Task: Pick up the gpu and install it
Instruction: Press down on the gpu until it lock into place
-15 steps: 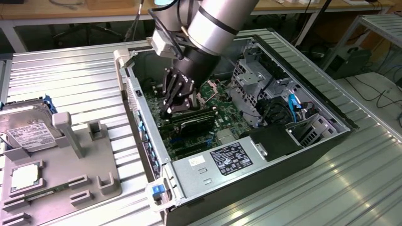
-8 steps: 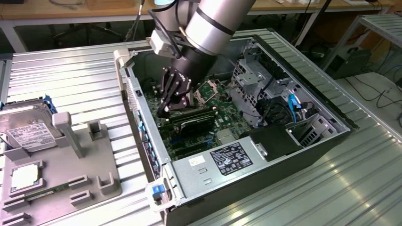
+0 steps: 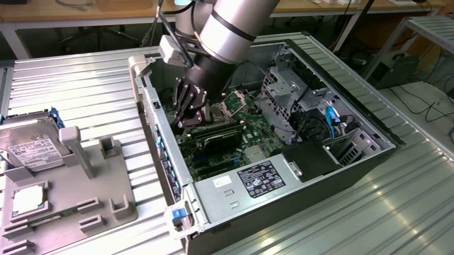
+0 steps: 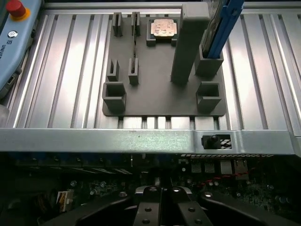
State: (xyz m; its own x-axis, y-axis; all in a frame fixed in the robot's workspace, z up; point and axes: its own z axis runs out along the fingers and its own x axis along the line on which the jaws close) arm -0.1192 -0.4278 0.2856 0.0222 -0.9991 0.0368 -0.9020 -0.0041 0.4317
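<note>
On the exterior view's left, a flat grey plastic holder with upright posts and slots (image 3: 106, 207) is seen on the ribbed metal table (image 3: 85, 85). A boxy silver hard drive with a white label (image 3: 32, 146) is stood at its far end, and a square silver processor chip (image 3: 28, 197) is laid in a recess nearer the camera.

Just to the right, an open dark computer case with silver edges (image 3: 319, 202) is laid on its side. The black gripper (image 3: 190, 121) is lowered inside it over the green motherboard (image 3: 252, 125), and its fingers (image 4: 149, 207) are pressed together. The gpu (image 3: 220, 139), a thin dark rectangular card, is seen on edge across the motherboard to the right of the fingertips and nearer the camera. Whether it is pinched cannot be told.

Further right, a silver perforated drive cage (image 3: 280, 90) and a blue cable (image 3: 330, 118) are seen inside the case.
</note>
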